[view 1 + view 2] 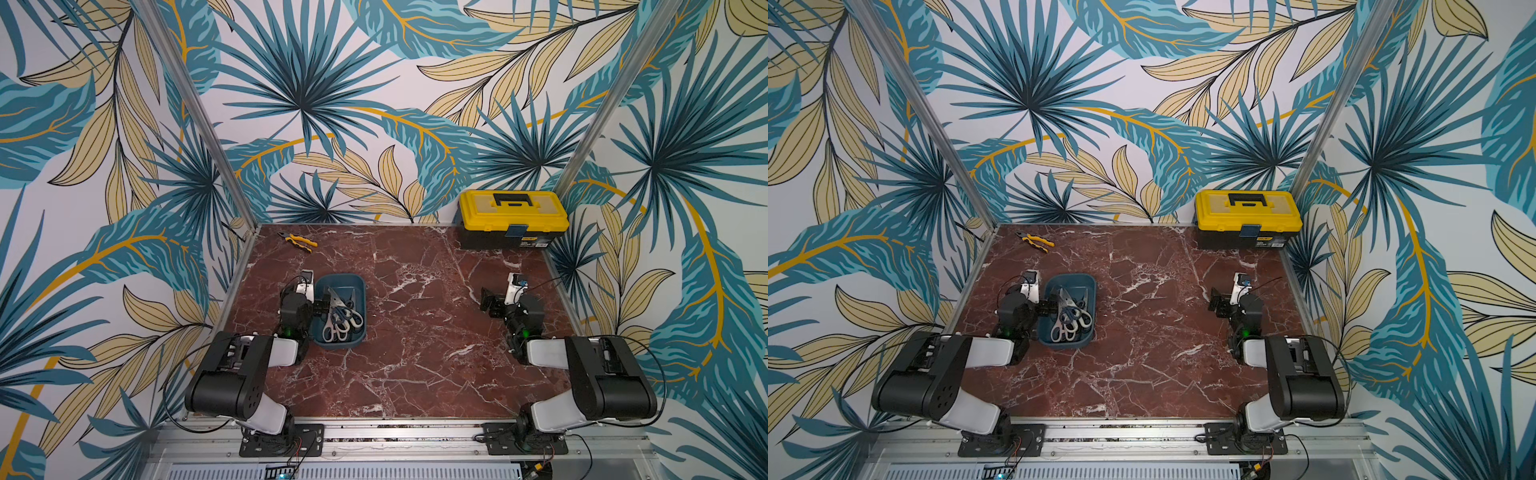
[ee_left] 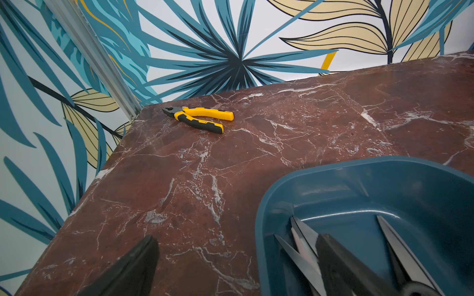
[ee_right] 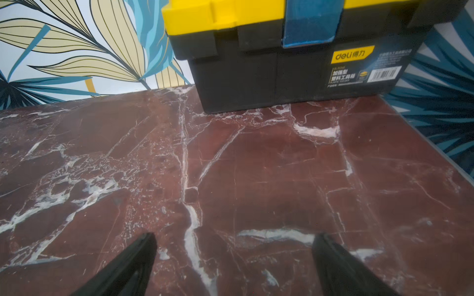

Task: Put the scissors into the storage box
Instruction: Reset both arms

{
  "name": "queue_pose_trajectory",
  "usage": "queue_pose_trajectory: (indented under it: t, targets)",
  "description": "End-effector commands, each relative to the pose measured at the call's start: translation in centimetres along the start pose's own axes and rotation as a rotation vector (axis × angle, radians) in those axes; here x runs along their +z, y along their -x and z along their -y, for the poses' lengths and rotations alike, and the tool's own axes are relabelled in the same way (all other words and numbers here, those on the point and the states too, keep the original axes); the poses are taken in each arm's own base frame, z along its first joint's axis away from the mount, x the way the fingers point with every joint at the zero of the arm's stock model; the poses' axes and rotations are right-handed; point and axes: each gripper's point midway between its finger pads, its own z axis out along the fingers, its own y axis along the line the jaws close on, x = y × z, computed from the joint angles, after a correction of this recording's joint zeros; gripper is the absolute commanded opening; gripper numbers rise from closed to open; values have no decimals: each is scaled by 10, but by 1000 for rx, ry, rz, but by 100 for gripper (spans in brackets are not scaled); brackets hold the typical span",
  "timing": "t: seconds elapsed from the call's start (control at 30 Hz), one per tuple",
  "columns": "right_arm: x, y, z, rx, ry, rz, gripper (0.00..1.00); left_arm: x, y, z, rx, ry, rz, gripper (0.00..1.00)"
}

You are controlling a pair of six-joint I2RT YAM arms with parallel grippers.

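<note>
**A:** Top views first. Where are your scissors?
**B:** In both top views the scissors lie piled inside the storage box, left of centre on the table. Handles point to the frame's bottom, blades point up.

**A:** And your claws?
**B:** Your left gripper sits at the box's left rim, spread wide and holding nothing. Your right gripper is at frame right, well apart from the box, also spread and empty. Pliers are upper left, toolbox upper right.

**A:** Left wrist view?
**B:** The fingers are far apart at the bottom edge. One is over the marble, the other is inside the box above the blades. The box rim runs between them and is not pinched. The pliers lie above centre-left.

**A:** Right wrist view?
**B:** The fingers are far apart at the bottom, with only marble between them. The toolbox fills the top right.
</note>
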Motion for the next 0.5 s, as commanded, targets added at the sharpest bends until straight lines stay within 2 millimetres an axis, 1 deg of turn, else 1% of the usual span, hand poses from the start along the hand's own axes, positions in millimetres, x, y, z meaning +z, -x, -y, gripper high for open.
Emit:
queue_pose_trajectory:
  t: [0.0, 0.17, 0.47]
  targets:
    - [2, 7, 1, -37, -40, 12, 100, 4, 10, -4, -17, 8, 14, 100]
    - [4, 6, -3, -51, -22, -1, 100, 4, 10, -3, -17, 6, 13, 100]
    - [5, 6, -3, -53, -25, -5, 100, 4, 10, -4, -17, 7, 13, 100]
